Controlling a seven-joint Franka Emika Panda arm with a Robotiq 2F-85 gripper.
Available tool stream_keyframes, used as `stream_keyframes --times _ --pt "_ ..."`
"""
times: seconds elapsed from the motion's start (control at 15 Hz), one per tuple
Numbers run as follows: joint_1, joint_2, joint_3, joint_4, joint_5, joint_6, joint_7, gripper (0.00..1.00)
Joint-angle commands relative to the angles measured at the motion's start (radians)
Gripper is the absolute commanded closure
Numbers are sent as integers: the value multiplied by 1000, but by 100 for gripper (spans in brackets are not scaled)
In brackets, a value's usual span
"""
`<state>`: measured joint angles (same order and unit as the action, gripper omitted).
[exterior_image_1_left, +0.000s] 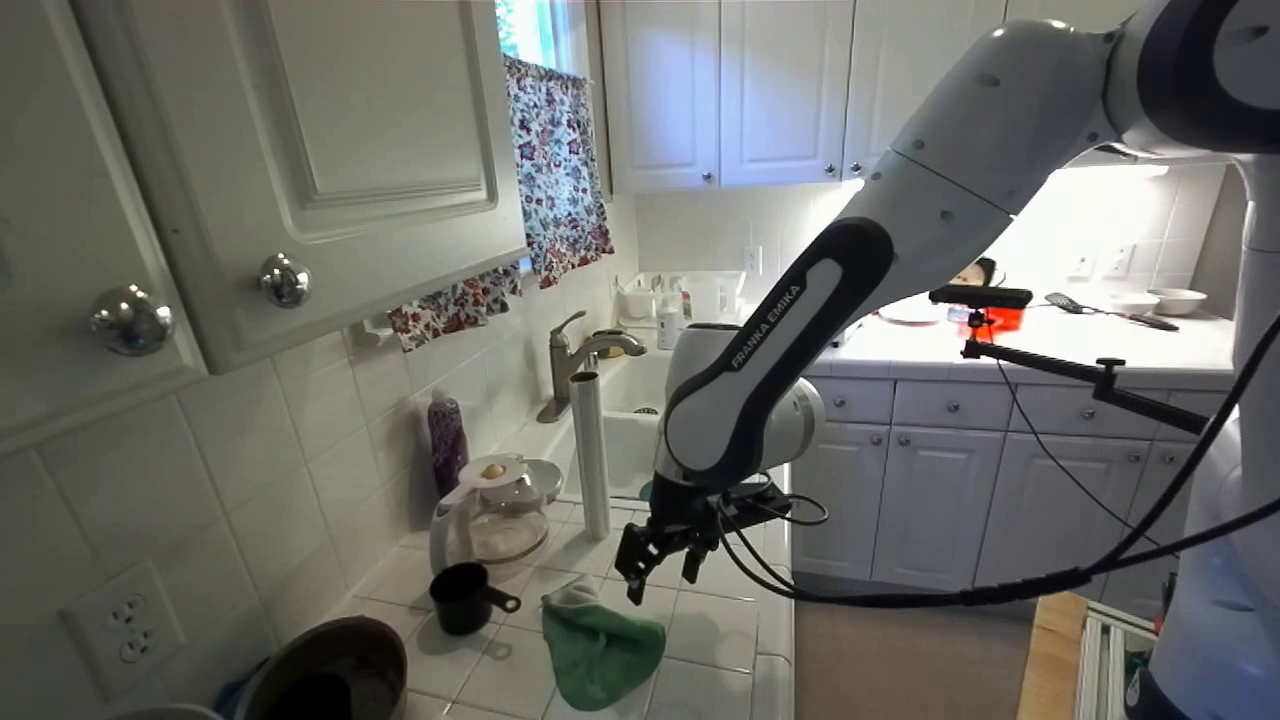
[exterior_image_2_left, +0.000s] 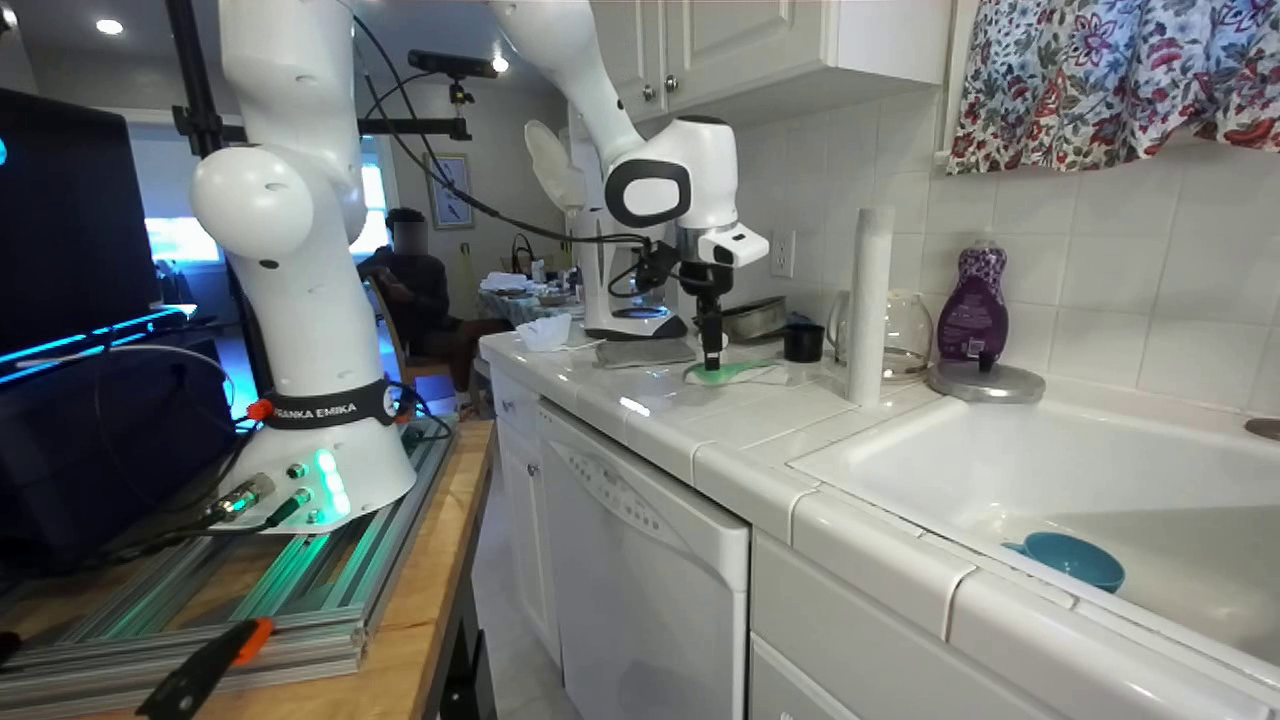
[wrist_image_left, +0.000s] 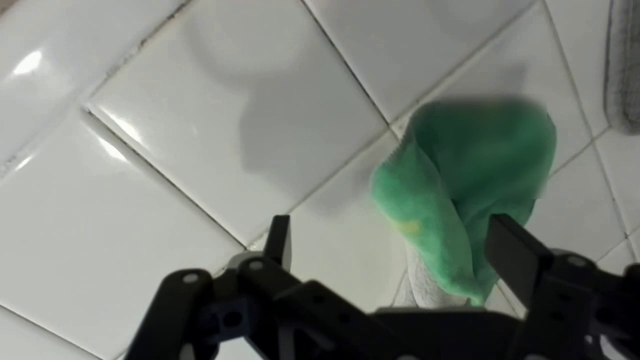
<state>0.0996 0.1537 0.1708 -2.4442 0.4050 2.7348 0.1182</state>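
We see a tiled counter (exterior_image_1_left: 715, 625) bearing a glass coffee pot (exterior_image_1_left: 507, 530). The gripper (wrist_image_left: 387, 242) hangs with jaws wide apart near a crumpled green cloth (exterior_image_1_left: 603, 652) on the counter, probably just clear of it. Near the cloth stands a black cup (exterior_image_1_left: 461, 600).

In the wrist view the upper part of the green cloth (wrist_image_left: 467, 185) is blurred and its pale end slips partly out of sight behind the claw (wrist_image_left: 392, 240), whose own rear is cut off by the bottom edge, while a grey mat (wrist_image_left: 627, 70) is cut by the right edge. In an exterior view the pan (exterior_image_1_left: 345, 640) is cropped at the bottom, and the arm (exterior_image_1_left: 790, 330) covers part of the sink (exterior_image_1_left: 622, 440). In an exterior view the white tube (exterior_image_2_left: 869, 310) hides part of the glass pot (exterior_image_2_left: 912, 335), the purple bottle (exterior_image_2_left: 972, 310) bears lettering too small to read, the seated person (exterior_image_2_left: 428, 292) is blurred about the face, and a black-and-orange tool (exterior_image_2_left: 205, 668) is cut by the bottom edge
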Motion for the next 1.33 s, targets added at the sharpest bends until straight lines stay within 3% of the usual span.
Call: stream_keyframes --times 0.0,0.6,0.67,0.8,0.93,1.27 --pt "-11 -55 -14 -71 -39 -26 -70 0" --pt "-12 63 1 15 15 57 -87 0" --pt "-17 75 8 29 26 62 -95 3" --pt "-24 88 27 45 59 74 -91 27" --pt "-30 87 56 40 112 88 -99 37" --pt "-55 83 124 33 258 106 -175 75"
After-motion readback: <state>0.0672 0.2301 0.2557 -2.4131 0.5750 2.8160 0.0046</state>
